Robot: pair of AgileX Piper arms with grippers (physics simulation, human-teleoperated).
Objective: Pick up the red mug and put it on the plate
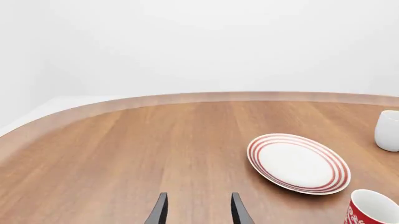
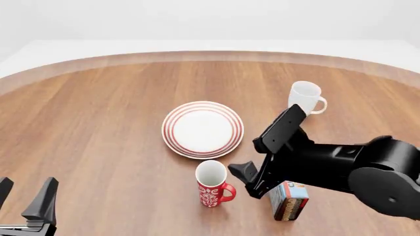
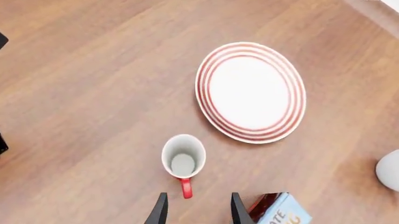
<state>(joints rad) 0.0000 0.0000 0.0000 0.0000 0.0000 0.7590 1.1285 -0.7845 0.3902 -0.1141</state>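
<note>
the red mug (image 2: 211, 183) is stood upright on the table (image 2: 98, 128), just in front of the plate (image 2: 202, 129), its handle turned toward the right gripper (image 3: 195, 211), whose fingers are spread above it. the left gripper (image 1: 196, 210) is held apart, empty, at the near left edge.

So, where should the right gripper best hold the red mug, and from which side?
Probably by the loop handle of the red mug. The mug stands upright and its handle points toward the open right gripper, which is just to the right of it and above it. Coming from above, the fingers could close on the handle.
</note>
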